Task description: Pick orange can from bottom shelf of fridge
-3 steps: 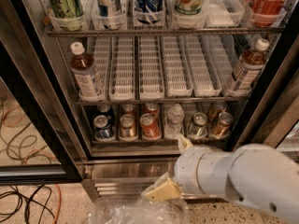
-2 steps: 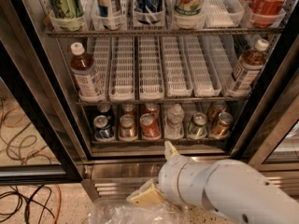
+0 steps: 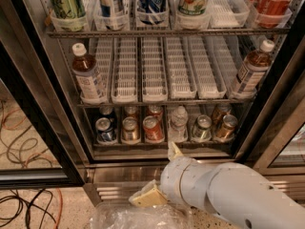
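Observation:
The fridge (image 3: 35,104) stands open in front of me. On its bottom shelf (image 3: 162,145) the orange can (image 3: 129,129), dull orange-brown with a silver top, stands second from the left in the front row. A blue can (image 3: 106,130) is on its left and a brighter red-orange can (image 3: 152,128) on its right. My gripper (image 3: 152,173) is below the shelf, in front of the fridge base, right of the orange can. It is open and empty, with one tan finger (image 3: 174,151) pointing up and the other (image 3: 147,197) pointing left.
A small water bottle (image 3: 178,123), a silver-green can (image 3: 202,128) and a tilted bronze can (image 3: 225,127) fill the shelf's right side. Two tea bottles (image 3: 88,78) (image 3: 250,70) stand on the rack above. Clear plastic (image 3: 138,217) lies below the gripper. Cables (image 3: 24,206) lie on the floor at left.
My arm and gripper have moved left along the fridge base, from under the right-hand cans to under the middle. The cans have not moved.

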Controlling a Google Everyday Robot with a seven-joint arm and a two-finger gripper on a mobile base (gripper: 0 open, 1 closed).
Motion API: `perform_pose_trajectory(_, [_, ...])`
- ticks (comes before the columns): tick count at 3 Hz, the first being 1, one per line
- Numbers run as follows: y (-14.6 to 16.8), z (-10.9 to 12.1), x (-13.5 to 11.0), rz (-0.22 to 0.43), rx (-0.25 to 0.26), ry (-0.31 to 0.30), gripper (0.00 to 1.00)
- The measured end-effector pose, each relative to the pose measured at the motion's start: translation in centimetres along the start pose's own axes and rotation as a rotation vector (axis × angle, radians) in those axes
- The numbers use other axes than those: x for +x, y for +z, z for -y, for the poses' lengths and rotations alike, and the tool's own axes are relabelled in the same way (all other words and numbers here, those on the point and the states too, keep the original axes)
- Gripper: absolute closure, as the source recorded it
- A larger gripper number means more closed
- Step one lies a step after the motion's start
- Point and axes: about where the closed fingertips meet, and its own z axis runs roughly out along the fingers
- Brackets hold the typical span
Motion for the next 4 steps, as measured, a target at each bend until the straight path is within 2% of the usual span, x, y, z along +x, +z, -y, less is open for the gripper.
perform_pose_trajectory(1, [1.3,0.4,0.5,0.033,0.032,0.011,0.00])
perform_pose_trajectory(2, [3.6,0.6,2.1,0.067,0.090,0.032,0.00])
perform_pose_trajectory(3, [6.0,0.4,4.6,0.069,0.142,0.037,0.00])
perform_pose_trajectory(4, [8.5,1.3,6.5,0.097,0.204,0.033,0.00])
